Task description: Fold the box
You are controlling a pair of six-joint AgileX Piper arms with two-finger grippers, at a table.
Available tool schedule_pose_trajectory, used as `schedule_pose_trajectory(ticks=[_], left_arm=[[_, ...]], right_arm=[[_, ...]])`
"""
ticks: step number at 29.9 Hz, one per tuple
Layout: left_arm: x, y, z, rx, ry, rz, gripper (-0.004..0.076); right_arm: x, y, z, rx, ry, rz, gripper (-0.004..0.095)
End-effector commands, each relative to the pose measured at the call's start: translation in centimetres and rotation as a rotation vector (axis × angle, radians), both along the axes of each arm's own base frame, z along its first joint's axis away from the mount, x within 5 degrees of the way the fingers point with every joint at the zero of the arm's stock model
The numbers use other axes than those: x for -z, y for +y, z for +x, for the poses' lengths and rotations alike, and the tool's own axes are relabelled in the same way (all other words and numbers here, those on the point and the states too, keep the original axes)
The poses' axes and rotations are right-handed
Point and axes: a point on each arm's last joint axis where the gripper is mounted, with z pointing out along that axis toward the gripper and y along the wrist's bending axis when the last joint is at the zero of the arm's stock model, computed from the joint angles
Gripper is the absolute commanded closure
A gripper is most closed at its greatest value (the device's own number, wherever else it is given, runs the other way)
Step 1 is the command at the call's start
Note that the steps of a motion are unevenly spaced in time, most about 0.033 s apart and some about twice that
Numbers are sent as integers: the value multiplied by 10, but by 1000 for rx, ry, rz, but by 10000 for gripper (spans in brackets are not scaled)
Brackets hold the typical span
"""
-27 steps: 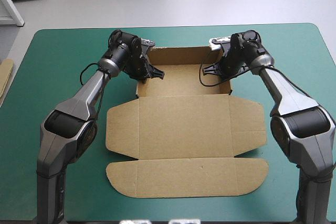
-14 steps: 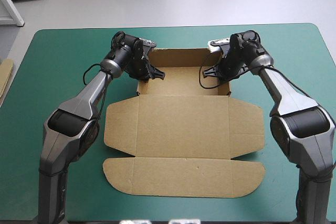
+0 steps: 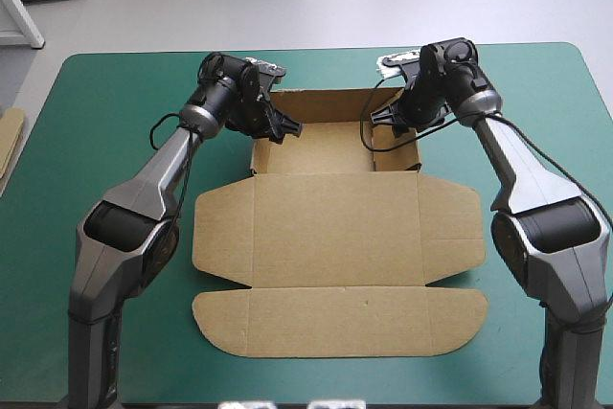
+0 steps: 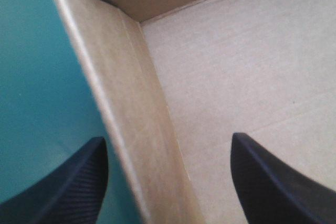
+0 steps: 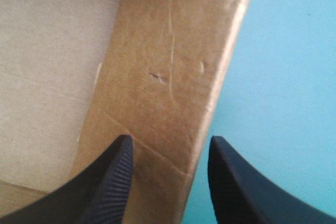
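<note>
- brown box (image 3: 335, 227) sits mid-table on the teal-green cover of the table (image 3: 115, 102); its far part is raised as an open tray, with the lid panel and rounded flap lying flat toward the near edge.
- left hand (image 3: 280, 127) is at the tray's left wall (image 4: 131, 103), released: black fingers wide apart, one over the cover outside, one over the tray floor, with the wall between them.
- right hand (image 3: 385, 122) is at the right wall (image 5: 168, 51), also spread, astride the wall's top edge and not clamped.
- strip of more board (image 3: 10, 141) shows at the table's left edge.
</note>
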Motion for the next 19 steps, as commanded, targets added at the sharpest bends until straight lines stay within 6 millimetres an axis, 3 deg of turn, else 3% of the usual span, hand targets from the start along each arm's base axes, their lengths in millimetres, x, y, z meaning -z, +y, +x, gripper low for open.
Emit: schedule_pose_trajectory(ticks=[1,5,11,19], left_arm=[[-60,2,-16,12,-144,-72,237],[-78,6,-26,28,-167,-70,238],[-118,18,-51,40,-230,-76,238],[-177,39,-100,85,-320,-96,248]], right_arm=[[-37,-5,-12,2,-83,4,474],[-48,-7,-15,4,-121,5,475],[-79,-14,-31,10,-207,9,476],[-122,-20,-59,5,-301,68,476]])
